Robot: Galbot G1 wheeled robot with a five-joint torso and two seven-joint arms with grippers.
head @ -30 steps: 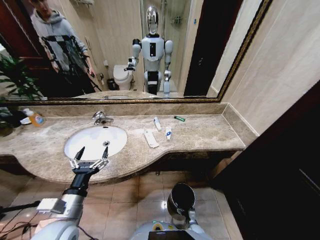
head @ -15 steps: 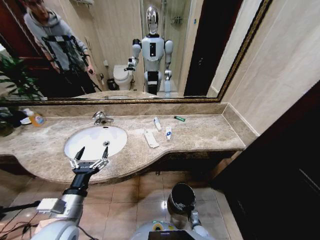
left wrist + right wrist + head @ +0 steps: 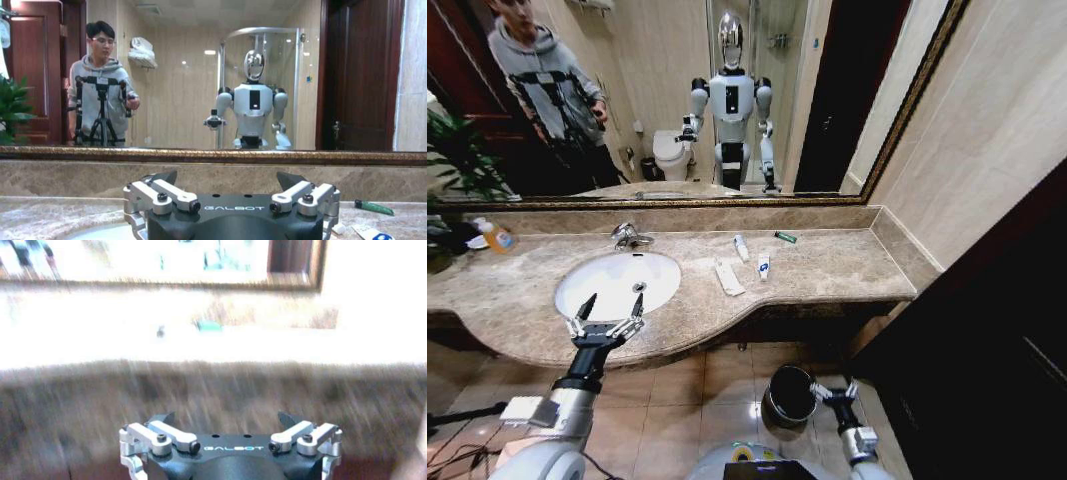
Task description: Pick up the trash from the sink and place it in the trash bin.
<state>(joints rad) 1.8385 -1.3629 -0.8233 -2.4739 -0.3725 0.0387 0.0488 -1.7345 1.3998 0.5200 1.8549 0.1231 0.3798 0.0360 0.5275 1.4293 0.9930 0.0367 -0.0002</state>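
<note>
Head view: left claw (image 3: pixel 605 322) spread wide, empty, poised at near rim of sink (image 3: pixel 577 275). Trash beyond and to its right on desk (image 3: pixel 827 265): flat white packet (image 3: pixel 728 278), two small white tubes (image 3: pixel 763 266), green stick (image 3: pixel 785 237) farthest. Right claw (image 3: pixel 835 390) low, jaws apart, holding nothing, just beside trash bin (image 3: pixel 790 394) on floor.

Left wrist view: fingers (image 3: pixel 163 192) parted, nothing between; green stick (image 3: pixel 372 206) off to one side.

Right wrist view: fingers (image 3: pixel 300 437) parted, empty, facing desk edge.

Best reached across for nearest packet first; flat piece probably needs pinching by long edges.
</note>
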